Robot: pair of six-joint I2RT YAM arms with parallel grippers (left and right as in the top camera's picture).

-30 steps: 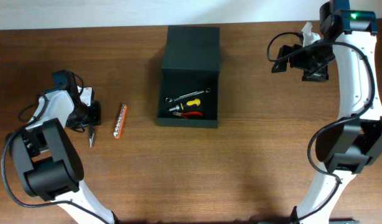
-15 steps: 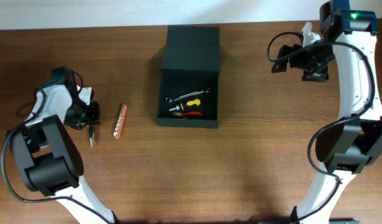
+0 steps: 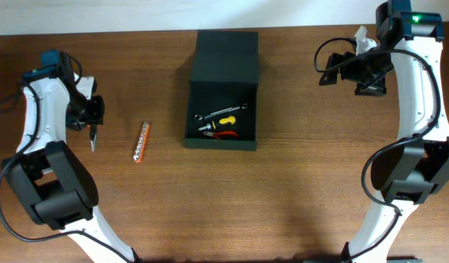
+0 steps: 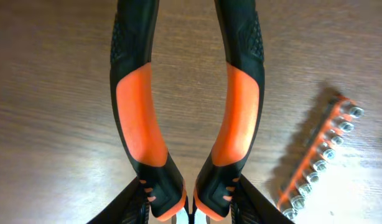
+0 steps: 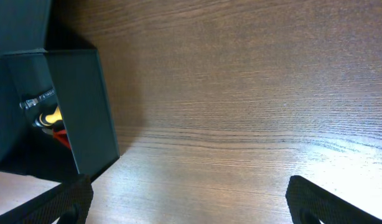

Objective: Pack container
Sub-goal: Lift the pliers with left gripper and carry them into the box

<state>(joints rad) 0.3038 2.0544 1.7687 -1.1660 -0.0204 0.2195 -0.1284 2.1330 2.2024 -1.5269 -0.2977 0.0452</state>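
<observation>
The container point(image 3: 219, 143) is a dark box in the middle of the table with its lid point(image 3: 226, 54) folded back. Inside lie a silver wrench point(image 3: 221, 112), a yellow-handled tool point(image 3: 222, 121) and red-handled pliers point(image 3: 224, 134). My left gripper point(image 3: 90, 123) is shut on orange-and-black pliers point(image 4: 139, 118), far left of the box. The pliers' nose point(image 3: 92, 139) points toward the front. In the left wrist view my gripper point(image 4: 190, 206) clamps the pliers near the joint. My right gripper point(image 3: 340, 68) hangs open and holds nothing, right of the box.
An orange bit holder point(image 3: 141, 141) with a row of silver bits lies between the left arm and the box, also seen in the left wrist view point(image 4: 316, 160). The right wrist view shows the box's side wall point(image 5: 79, 106) and bare wood beside it.
My left arm has swung back and to the left, carrying the pliers away from the bit holder. The right arm has not moved.
</observation>
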